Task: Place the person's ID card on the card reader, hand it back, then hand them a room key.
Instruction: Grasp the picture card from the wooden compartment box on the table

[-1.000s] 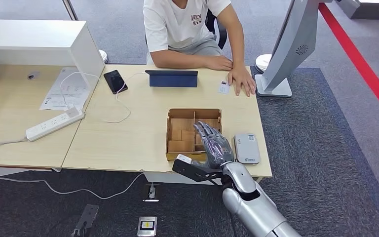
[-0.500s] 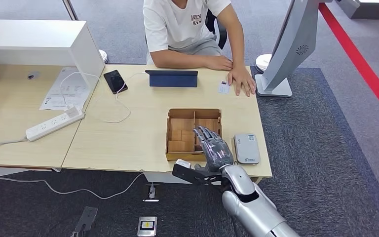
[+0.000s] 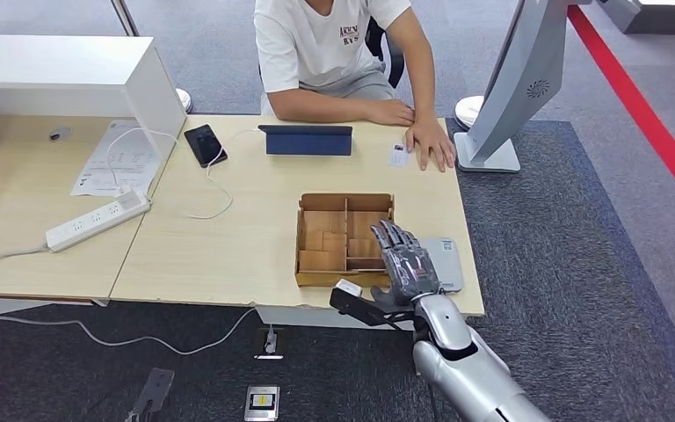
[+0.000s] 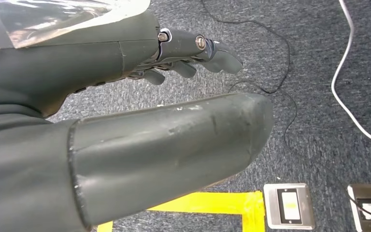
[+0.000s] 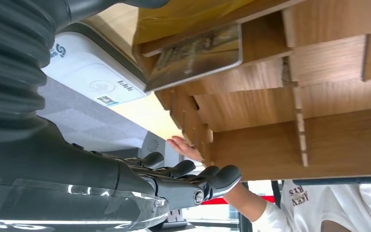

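Note:
The small white ID card [image 3: 398, 156] lies on the table's far side, beside the person's hand [image 3: 431, 142]. At the front right edge sits the grey card reader [image 3: 446, 260], partly covered by my right hand [image 3: 404, 265]. That hand hovers flat with fingers spread and holds nothing, between the reader and the wooden compartment box [image 3: 343, 236]. The right wrist view shows the reader [image 5: 94, 77], the box [image 5: 294, 96] and a card [image 5: 193, 55] standing in a compartment. My left hand [image 4: 174, 96] hangs over the carpet, fingers extended and empty.
A dark tablet [image 3: 306, 139], a phone [image 3: 205, 144] on a cable and a power strip [image 3: 98, 220] lie on the light wooden table [image 3: 228, 246]. A grey kiosk stand [image 3: 510, 88] rises at the table's right end. The person sits across.
My right hand has slid to the right, from over the box's front compartments to the gap between the box and the card reader. The person and the ID card have stayed put.

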Tool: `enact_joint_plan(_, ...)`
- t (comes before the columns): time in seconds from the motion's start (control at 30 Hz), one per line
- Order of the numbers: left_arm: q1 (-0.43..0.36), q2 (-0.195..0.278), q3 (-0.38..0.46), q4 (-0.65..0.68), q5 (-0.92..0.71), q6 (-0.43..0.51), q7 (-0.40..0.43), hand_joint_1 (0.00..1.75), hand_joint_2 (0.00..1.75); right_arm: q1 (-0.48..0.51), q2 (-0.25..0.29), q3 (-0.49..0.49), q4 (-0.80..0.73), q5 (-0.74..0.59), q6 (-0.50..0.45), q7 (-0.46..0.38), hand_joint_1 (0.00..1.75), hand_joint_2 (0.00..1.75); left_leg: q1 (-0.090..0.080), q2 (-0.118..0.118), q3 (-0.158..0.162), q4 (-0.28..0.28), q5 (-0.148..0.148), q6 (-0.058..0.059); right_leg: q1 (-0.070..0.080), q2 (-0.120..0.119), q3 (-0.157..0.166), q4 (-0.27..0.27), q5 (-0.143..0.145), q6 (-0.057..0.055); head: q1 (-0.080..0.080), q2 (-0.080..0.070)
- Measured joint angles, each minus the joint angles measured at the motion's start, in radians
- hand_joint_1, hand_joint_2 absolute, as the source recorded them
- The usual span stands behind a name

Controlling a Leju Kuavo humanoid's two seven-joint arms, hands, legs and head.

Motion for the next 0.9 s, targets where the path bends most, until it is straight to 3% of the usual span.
enact_joint_plan(0.43, -0.006, 0.0, 0.0, 0.0, -0.018, 0.0, 0.004, 0.0, 0.0, 0.026, -0.031, -0.004, -0.001, 0.003, -0.003, 0.01, 0.0, 1.75, 0.0, 0.0, 0.0, 0.0, 0.0, 0.0, 0.0, 0.0, 0.0, 0.0, 0.0, 0.0, 0.0, 0.0)
enact_joint_plan(0.9, -0.022, -0.002, 0.0, 0.0, -0.041, -0.001, 0.011, 0.0, 0.0, 0.027, -0.023, -0.008, -0.021, 0.013, 0.025, -0.017, 0.0, 1.75, 0.0, 0.0, 0.0, 0.0, 0.0, 0.0, 0.0, 0.0, 0.0, 0.0, 0.0, 0.0, 0.0, 0.0)
